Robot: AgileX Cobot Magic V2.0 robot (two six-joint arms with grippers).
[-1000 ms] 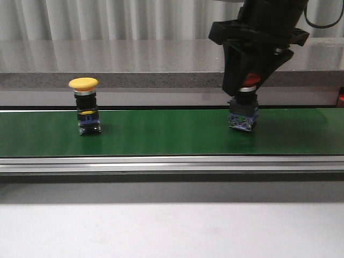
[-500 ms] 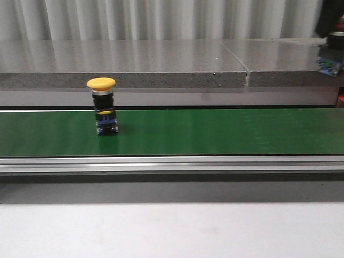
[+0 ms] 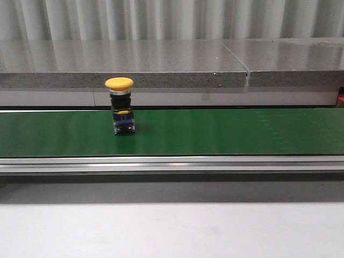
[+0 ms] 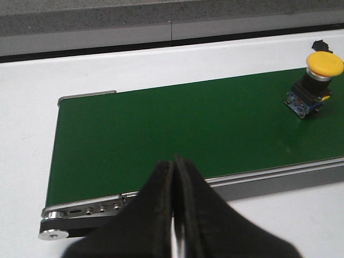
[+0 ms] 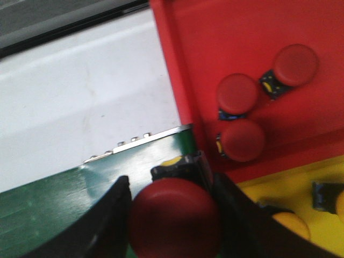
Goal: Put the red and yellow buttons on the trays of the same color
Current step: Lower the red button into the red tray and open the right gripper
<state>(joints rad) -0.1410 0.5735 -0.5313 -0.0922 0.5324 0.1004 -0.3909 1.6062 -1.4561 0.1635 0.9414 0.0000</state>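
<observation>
We see a yellow button (image 3: 120, 105) standing upright on the green conveyor belt (image 3: 226, 131), left of centre in the front view, its mushroom cap uppermost and its blue-and-black base resting on the belt. Behind the belt runs a grey stone ledge (image 3: 161, 64), and a pale counter (image 3: 172, 231) fills the foreground. Neither arm shows in the front view.

From the left wrist view, the left end effector (image 4: 174, 215) is clenched, its two dark fingers pressed together with nothing between them. It hangs over the near edge of the belt, close to the end roller (image 4: 54, 232), and the yellow button sits well apart from it, farther along the belt.

From the right wrist view, the right end effector (image 5: 174, 215) is grasping a red button (image 5: 174, 217), the dark fingers (image 5: 107, 226) on either side of the button's body with the round red cap between them. Below it lies the end of the green belt, and just beside that end sit a red tray (image 5: 177, 70) and a yellow tray (image 5: 290, 188), touching each other. Three red buttons (image 5: 237, 94) already lie in the red tray, close together. In the yellow tray we make out the rounded yellow cap of one button (image 5: 290, 224) and a dark base of another at the picture's edge, though these are blurred.
</observation>
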